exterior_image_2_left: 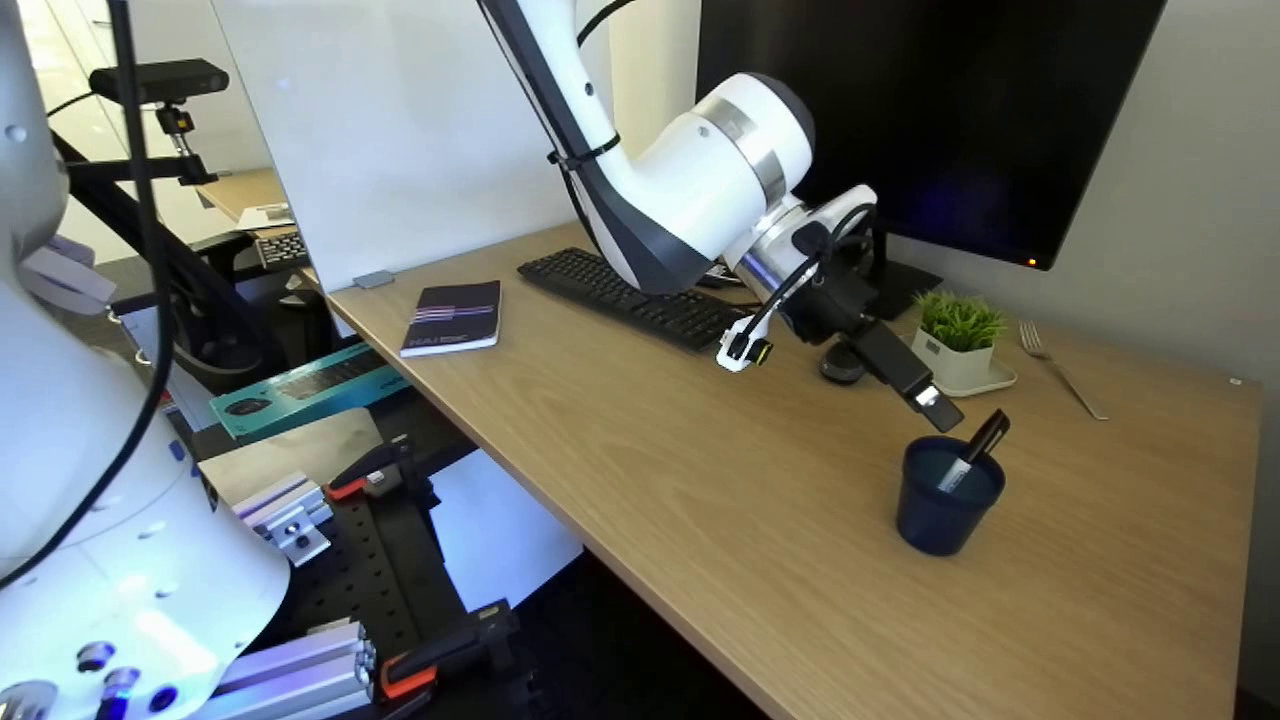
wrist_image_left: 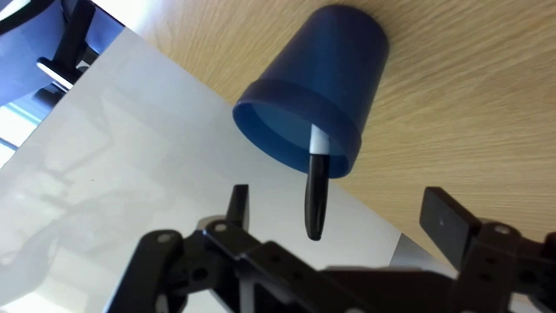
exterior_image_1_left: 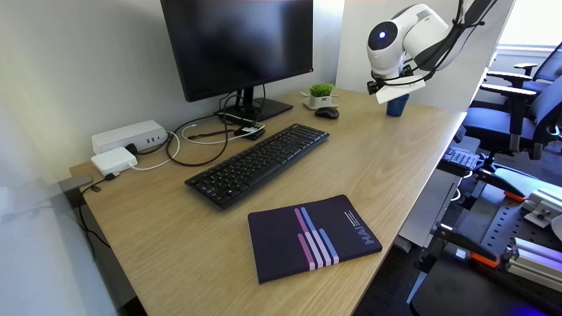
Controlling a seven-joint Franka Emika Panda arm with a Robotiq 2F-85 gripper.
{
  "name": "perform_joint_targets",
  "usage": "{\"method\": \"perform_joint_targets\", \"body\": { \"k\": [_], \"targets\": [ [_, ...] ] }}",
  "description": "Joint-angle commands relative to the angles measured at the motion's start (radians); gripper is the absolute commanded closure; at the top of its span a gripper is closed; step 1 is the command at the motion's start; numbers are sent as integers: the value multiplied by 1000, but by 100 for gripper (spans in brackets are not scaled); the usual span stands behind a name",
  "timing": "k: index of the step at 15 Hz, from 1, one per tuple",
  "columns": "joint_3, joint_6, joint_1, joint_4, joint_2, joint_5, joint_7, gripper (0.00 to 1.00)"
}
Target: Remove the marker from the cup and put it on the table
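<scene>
The dark blue cup (exterior_image_2_left: 930, 520) stands upright on the wood-grain table (exterior_image_2_left: 690, 450); it also shows in an exterior view (exterior_image_1_left: 397, 106) and in the wrist view (wrist_image_left: 334, 61). The marker (exterior_image_2_left: 978, 446) leans inside the cup, its black cap sticking out above the rim and its white body partly hidden inside. My gripper (exterior_image_2_left: 937, 405) is tilted just above the cup, close to the cap. In the wrist view my gripper (wrist_image_left: 336, 204) is open, and the marker's cap (wrist_image_left: 317, 195) lies between the fingers, nearer the left one, apparently touching neither. An exterior view hides the fingers behind a white plate (exterior_image_1_left: 400, 88).
A white pot with a green plant (exterior_image_2_left: 955, 345) and a black mouse (exterior_image_2_left: 842, 362) stand close to the gripper. A fork (exterior_image_2_left: 1062, 372) lies behind the cup. A keyboard (exterior_image_1_left: 259, 164), a notebook (exterior_image_1_left: 314, 237) and a monitor (exterior_image_1_left: 246, 44) are further along the table.
</scene>
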Motion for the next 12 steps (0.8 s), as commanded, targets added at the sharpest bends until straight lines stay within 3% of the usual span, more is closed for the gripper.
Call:
{"method": "perform_joint_targets", "body": {
  "k": [1, 11, 12],
  "targets": [
    [-2, -34, -8, 41, 36, -79, 66, 0],
    [2, -86, -41, 76, 99, -225, 196, 0],
    [3, -87, -44, 76, 102, -236, 206, 25]
  ]
}}
